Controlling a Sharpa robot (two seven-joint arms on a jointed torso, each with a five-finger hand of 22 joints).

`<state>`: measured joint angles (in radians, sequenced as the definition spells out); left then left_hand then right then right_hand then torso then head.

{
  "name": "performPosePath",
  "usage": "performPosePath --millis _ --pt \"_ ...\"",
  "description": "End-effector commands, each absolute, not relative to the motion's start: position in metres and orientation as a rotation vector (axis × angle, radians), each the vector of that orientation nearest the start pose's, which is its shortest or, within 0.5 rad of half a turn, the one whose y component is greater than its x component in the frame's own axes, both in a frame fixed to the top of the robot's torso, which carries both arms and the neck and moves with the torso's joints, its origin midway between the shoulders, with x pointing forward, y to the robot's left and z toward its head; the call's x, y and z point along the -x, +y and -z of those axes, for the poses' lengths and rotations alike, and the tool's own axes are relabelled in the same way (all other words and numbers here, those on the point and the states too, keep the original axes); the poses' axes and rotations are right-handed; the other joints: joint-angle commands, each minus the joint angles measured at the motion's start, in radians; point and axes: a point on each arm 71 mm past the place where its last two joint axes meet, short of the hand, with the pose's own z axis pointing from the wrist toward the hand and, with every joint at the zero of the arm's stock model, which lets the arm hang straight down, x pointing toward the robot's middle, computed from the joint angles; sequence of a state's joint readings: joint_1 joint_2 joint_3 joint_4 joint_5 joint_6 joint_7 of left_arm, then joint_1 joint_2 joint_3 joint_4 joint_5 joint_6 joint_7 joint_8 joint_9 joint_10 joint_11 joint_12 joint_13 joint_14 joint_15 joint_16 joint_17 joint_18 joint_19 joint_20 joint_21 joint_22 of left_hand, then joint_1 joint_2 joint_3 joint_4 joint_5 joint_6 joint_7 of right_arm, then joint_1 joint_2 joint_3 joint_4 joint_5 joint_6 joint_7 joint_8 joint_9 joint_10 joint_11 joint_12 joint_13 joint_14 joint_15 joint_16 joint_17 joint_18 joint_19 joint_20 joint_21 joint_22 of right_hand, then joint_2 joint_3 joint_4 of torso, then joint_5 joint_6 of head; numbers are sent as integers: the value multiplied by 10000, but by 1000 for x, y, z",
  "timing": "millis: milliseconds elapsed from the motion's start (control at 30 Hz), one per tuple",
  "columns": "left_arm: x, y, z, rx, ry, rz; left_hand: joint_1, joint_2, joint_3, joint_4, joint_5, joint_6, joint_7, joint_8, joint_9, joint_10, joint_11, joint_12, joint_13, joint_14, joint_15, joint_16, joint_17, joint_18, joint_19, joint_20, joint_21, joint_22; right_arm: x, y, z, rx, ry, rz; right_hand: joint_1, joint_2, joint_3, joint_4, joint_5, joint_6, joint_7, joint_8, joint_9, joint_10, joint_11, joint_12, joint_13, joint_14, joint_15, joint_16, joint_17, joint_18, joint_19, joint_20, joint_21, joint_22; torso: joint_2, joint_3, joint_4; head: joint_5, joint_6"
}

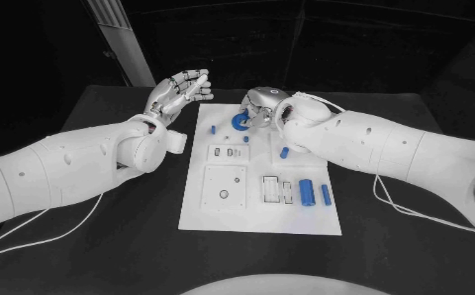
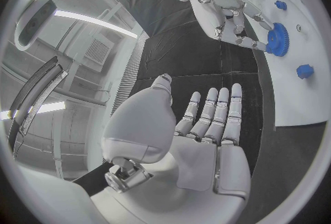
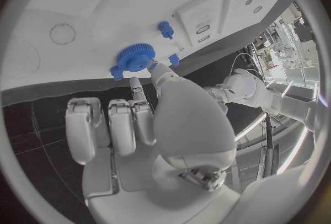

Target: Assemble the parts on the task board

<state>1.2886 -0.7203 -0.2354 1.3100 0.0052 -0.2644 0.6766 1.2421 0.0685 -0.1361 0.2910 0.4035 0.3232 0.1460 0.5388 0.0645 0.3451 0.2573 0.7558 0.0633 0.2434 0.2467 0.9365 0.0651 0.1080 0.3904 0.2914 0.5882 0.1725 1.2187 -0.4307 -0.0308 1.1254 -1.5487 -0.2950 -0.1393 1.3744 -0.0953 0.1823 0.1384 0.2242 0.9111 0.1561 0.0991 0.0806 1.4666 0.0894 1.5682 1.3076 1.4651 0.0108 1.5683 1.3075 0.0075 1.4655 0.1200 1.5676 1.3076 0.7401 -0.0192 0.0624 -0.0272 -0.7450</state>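
Right robot hand (image 1: pixel 261 105) on flat-lying gear (image 1: pixel 241 121)

White task board (image 1: pixel 297 219) on black table (image 1: pixel 119 254)

Right hand (image 3: pixel 148 124) fingertips touch blue gear (image 3: pixel 134 57) on task board (image 3: pixel 83 9); small blue pegs alongside.

Board (image 1: pixel 259 219) mid-table. Gear (image 1: pixel 241 121) at its far end, under right hand (image 1: pixel 263 105). Left hand (image 1: pixel 178 94) beside board's far-left corner. Two cylinders (image 1: pixel 307 191) near board's right edge.
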Motion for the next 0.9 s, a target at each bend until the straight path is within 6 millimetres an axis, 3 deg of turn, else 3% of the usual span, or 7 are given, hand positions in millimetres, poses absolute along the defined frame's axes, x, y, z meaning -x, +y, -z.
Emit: performPosePath --millis 33,200,300,433,533,700,900 --pt "-514 214 180 7554 11239 16685 15 100 -31 18 44 -50 1484 -33 -8 -79 -12 -65 6 -62 3 -61 1 -34 -68 -24 -33 -13 -541 -98 175 2096 14467 -6989 -109 35 -75 2 -72 297 23 134 47 1042 29 26 2632 1057 44 24 2633 -75 1053 55 32 2632 -8 8 -22 8 32" --pt "-515 216 180 7555 11227 16633 14 103 -35 18 45 -50 1484 -33 -8 -78 -12 -64 7 -66 4 -61 1 -34 -69 -24 -31 -13 -530 -120 164 1059 13725 -7948 -358 30 -182 175 -62 699 39 246 96 1042 47 26 2632 1057 62 24 2633 -75 1053 70 32 2632 -38 -9 -25 1 -8" --pt "-516 217 181 7556 11228 16600 14 103 -35 18 45 -50 1484 -33 -8 -78 -12 -64 7 -66 4 -61 1 -34 -69 -24 -31 -13 -525 -141 157 435 13609 -8290 -681 -103 -400 387 -9 617 -99 115 52 1042 -64 26 2632 1057 4 24 2633 -75 1053 32 32 2632 -85 -28 -23 -68 -7" --pt "-517 217 182 7569 11241 16571 14 104 -37 18 47 -50 1484 -34 -8 -78 -12 -63 7 -67 4 -61 1 -35 -70 -24 -31 -13 -521 -169 153 -25 13738 -8430 -951 -245 -720 649 -241 600 -219 27 32 1042 -171 26 2632 1057 -90 24 2633 -75 1053 -47 32 2632 -132 -23 -44 -135 23" --pt "-518 218 184 7585 11252 16541 14 104 -37 18 47 -50 1484 -34 -8 -78 -12 -63 7 -67 4 -61 1 -35 -71 -24 -31 -13 -518 -195 151 -204 13803 -8374 -793 -341 -954 964 -907 532 -306 -96 6 1042 -266 26 2632 1057 -179 24 2633 -75 1053 -146 32 2632 -166 -13 -76 -236 58" --pt "-519 218 186 7607 11269 16502 15 105 -38 18 48 -51 1484 -36 -8 -78 -12 -63 7 -68 4 -61 1 -35 -71 -24 -31 -13 -515 -229 150 -436 13736 -8227 -530 -429 -1051 1205 -1103 353 -347 -233 -33 1042 -301 26 2632 1057 -211 24 2633 -75 1053 -180 32 2632 -201 -2 -112 -560 130" --pt "-519 218 189 7640 11301 16476 15 108 -39 17 50 -62 1484 -53 -10 -79 -12 -64 7 -71 4 -62 1 -36 -74 -24 -31 -13 -516 -267 155 -1053 14015 -7630 76 -157 -903 1193 -1318 213 -385 -300 -48 1042 -334 26 2632 1057 -233 24 2633 -75 1053 -206 32 2632 -242 20 -162 -847 167"
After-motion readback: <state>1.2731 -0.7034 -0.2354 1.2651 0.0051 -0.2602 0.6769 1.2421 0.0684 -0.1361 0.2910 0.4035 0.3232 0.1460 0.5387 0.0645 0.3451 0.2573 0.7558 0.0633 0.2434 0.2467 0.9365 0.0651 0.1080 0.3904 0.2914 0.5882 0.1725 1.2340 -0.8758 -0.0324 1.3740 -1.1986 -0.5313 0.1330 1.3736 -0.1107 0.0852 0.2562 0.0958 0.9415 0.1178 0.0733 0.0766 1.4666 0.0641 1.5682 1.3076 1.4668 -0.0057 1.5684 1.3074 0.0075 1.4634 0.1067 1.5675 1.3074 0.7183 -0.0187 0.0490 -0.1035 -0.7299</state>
